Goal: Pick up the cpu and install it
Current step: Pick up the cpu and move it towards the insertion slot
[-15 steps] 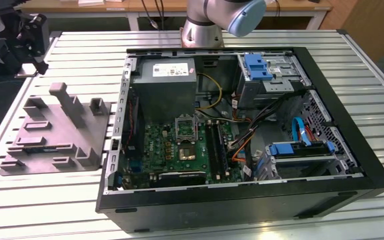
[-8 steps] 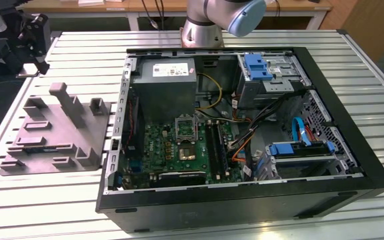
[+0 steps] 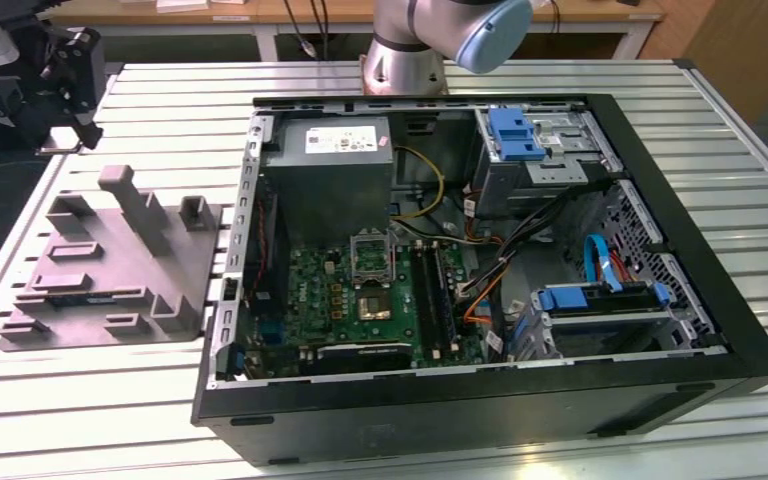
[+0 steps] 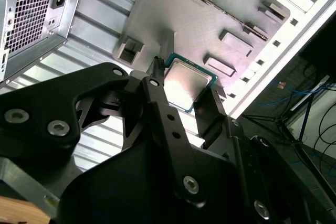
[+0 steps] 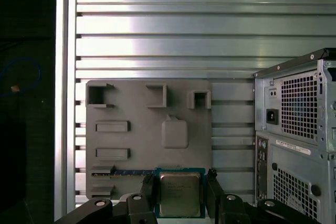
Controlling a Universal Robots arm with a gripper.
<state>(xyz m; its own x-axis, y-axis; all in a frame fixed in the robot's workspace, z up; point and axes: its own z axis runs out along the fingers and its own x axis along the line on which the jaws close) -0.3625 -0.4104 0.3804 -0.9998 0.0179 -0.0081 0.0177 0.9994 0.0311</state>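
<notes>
End effector (image 5: 180,186) closed on the cpu (image 5: 180,195) by two opposite edges; chip looks light and stiff, contact side likely fragile, so edge-only grip fits.

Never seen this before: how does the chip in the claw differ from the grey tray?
The cpu is small and shiny; the tray is far larger and matte. The cpu is held in the gripper; the tray lies on the table. Both are greyish.

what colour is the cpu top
The cpu top is silvery-grey with a teal rim; clearest in the first wrist view.
</notes>
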